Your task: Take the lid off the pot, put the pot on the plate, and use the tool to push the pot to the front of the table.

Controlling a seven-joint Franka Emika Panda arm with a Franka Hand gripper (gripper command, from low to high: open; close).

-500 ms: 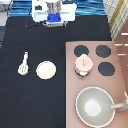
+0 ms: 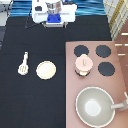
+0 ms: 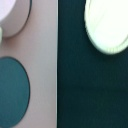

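Nothing moved since earlier frame: gripper at exterior view's top, jaw state unclear; lid on pot; plate bare.

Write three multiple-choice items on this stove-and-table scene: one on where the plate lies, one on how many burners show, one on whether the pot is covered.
1. Where does the plate lie?
A. On the black table, beside the tool
B. On the stove panel
C. Inside the large grey pan

2. How many black burners can be seen uncovered on the stove panel?
A. One
B. Three
C. Five

3. What is the state of the pot?
A. Bare, lid on the table
B. Lid on it
C. Held by the gripper

Answers: 1 A, the plate rests on the table to the exterior view's right of the tool. 2 B, three discs show; the pot stands where a fourth would be. 3 B, the lid sits on the pot, while the gripper hangs at the exterior view's top, far from it.
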